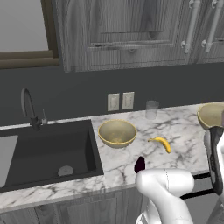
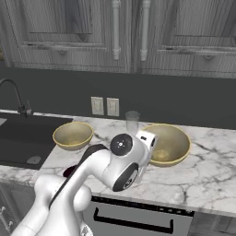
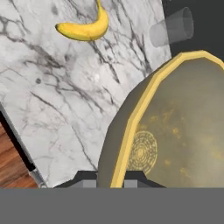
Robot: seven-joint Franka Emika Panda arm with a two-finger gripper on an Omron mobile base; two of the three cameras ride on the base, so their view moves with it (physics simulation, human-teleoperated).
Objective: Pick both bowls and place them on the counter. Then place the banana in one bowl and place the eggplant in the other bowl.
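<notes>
Right now the gripper (image 3: 117, 181) is pinched onto the yellow rim of the right bowl (image 2: 168, 143), one finger on each side of the wall as the hand view shows it. That bowl sits over the counter (image 2: 216, 179) on the right, behind the arm's wrist in the right base view and at the right edge of the left base view; whether its base touches the marble I cannot tell. The left bowl (image 1: 117, 132) stands upright on the counter just beside the black sink (image 1: 43, 151). Between the two bowls lies the banana (image 1: 162, 143), flat on the marble. Nearer the front edge, the dark eggplant (image 1: 139, 164) peeks out above the arm's white elbow. A clear glass (image 1: 152, 109) stands near the backsplash, beside the wall outlets (image 1: 120, 101).
</notes>
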